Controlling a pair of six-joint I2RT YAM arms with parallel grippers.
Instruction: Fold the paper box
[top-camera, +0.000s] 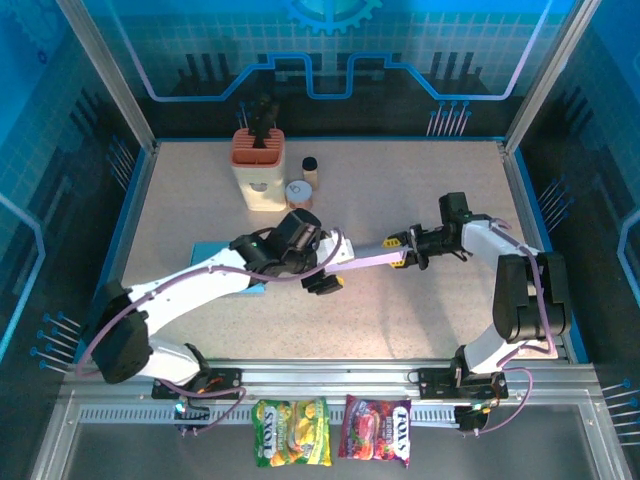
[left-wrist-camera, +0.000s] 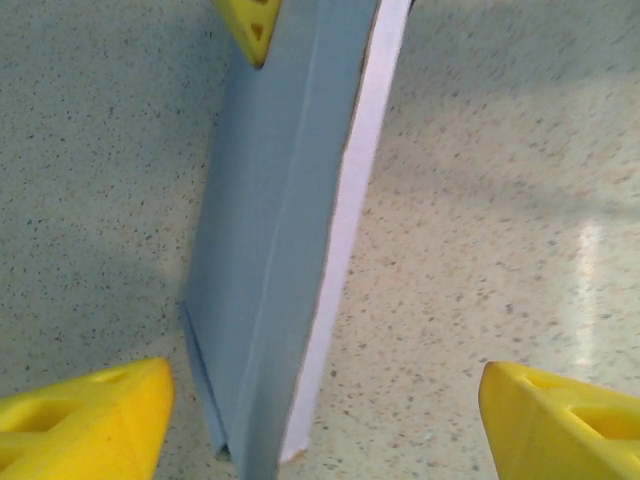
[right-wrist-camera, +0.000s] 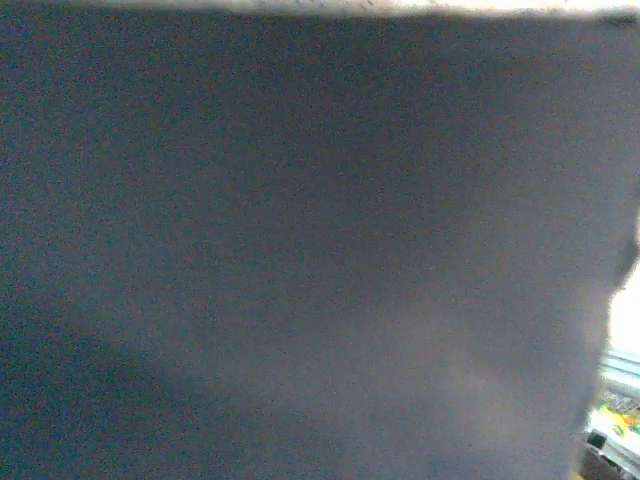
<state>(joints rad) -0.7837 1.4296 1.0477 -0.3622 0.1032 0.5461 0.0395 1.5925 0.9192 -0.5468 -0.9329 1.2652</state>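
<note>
the left claw (left-wrist-camera: 322, 418) is spread wide open, with the flattened paper box (left-wrist-camera: 280, 250) stood on edge between its fingers (neither is touched). the box's far end is gripped by the right claw (top-camera: 402, 250).

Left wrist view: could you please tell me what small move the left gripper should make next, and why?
Probably close the left gripper on the paper box: its fingers stand wide apart, the box between them, while the right gripper pinches the far end.
</note>
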